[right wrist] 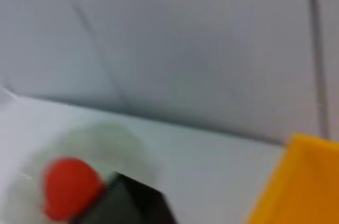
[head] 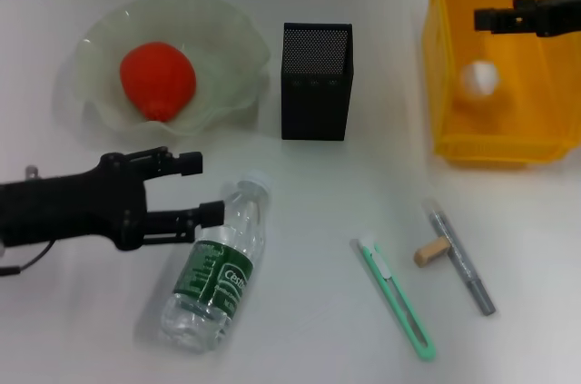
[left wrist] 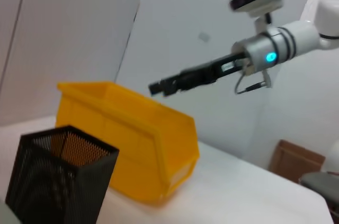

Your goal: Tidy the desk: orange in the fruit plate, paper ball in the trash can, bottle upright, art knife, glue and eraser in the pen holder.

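The fruit plate (head: 222,48) holds the orange (head: 158,81); the trash can (head: 445,57) holds the paper ball (head: 478,79); the pen holder (head: 314,82) between them shows nothing inside. Left gripper (head: 202,189) is released beside the lying bottle (head: 218,266). Right gripper (left wrist: 159,87) is above the trash can, seen partly open in the head and left wrist views.

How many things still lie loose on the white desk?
4: the clear plastic bottle lying beside the left claw, the green art knife, the small tan eraser and the grey glue stick touching it.

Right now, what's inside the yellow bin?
One white paper ball is still moving in the yellow bin. The right tool hovers over the bin and covers a strip of its back part, so anything under there cannot be seen.
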You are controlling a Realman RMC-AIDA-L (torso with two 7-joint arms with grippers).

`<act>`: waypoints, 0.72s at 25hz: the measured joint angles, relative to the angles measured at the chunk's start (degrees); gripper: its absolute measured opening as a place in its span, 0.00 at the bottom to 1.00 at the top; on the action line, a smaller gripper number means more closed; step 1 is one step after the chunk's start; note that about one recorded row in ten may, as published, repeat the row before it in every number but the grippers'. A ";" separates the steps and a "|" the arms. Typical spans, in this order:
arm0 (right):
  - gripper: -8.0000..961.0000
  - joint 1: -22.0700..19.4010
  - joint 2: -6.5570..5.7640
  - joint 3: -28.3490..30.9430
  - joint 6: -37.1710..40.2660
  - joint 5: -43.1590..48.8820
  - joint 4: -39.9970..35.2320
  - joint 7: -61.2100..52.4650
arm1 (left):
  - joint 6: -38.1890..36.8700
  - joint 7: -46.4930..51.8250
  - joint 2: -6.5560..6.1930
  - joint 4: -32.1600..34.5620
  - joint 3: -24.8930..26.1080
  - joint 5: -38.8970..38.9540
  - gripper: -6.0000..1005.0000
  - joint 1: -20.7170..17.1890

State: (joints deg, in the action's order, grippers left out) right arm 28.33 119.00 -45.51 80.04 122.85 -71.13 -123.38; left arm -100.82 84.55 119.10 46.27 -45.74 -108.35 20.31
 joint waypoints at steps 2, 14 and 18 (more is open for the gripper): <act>0.73 -3.08 0.00 -0.29 0.42 -7.48 0.86 6.97 | 0.93 2.53 0.05 1.72 -1.46 0.14 0.83 0.04; 0.88 -12.42 0.50 -2.16 18.27 -19.69 12.86 39.15 | 26.27 37.10 -0.28 36.71 -35.28 -5.39 0.83 -9.58; 0.88 -14.64 0.50 -4.12 19.44 -19.52 18.98 49.10 | 31.88 54.76 -0.18 46.69 -45.36 -18.16 0.83 -10.93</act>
State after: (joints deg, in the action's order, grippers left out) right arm 13.69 119.51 -49.63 99.48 103.33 -52.15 -74.28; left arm -68.94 139.31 118.92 92.96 -91.10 -126.50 9.38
